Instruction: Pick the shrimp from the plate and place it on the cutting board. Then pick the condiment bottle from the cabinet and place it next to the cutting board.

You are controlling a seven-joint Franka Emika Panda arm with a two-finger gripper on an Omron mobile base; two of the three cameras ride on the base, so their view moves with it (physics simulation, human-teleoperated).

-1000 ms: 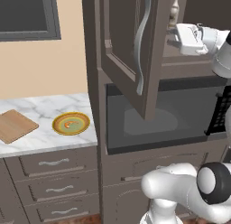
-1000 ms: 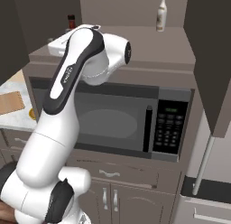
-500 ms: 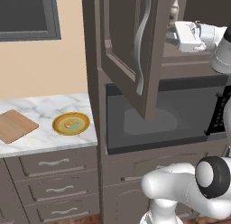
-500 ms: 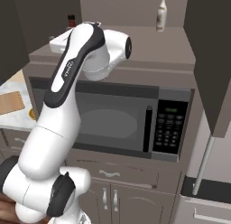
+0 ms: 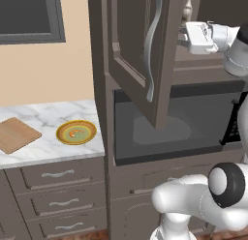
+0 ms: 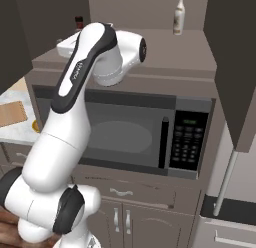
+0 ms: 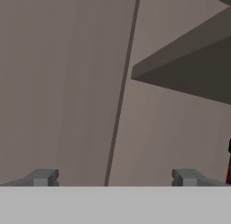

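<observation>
The cabinet (image 5: 133, 50) stands with its panelled door swung open, the wavy silver handle on the door's free edge, and the white arm reaches up onto its shelf above the built-in microwave (image 6: 125, 134). Neither of the task's 2 parts looks finished. On the marble counter (image 5: 48, 113) the cutting board (image 5: 17, 135) lies bare at the left edge, and the plate (image 5: 76, 132) sits near the counter's right end, close to the front edge and apart from the board. The shrimp (image 5: 75, 133) is in the plate's centre, so part 1, moving it onto the board, is not done as things lie. Part 2 appears to be the one in hand: the condiment bottle (image 6: 78, 23) stands upright at the shelf's back left corner, just behind the arm's wrist in the right base view, and a pale bottle (image 6: 178, 14) stands further right along the shelf's back edge. The gripper (image 7: 116, 177) is spread wide with nothing between its fingertips, facing the bare cabinet wall and a shelf edge; a dark sliver at the right edge of the hand view may be the condiment bottle, though I cannot tell. Left to do, by my reckoning: grasp the bottle, carry it down beside the board, and move the shrimp.
</observation>
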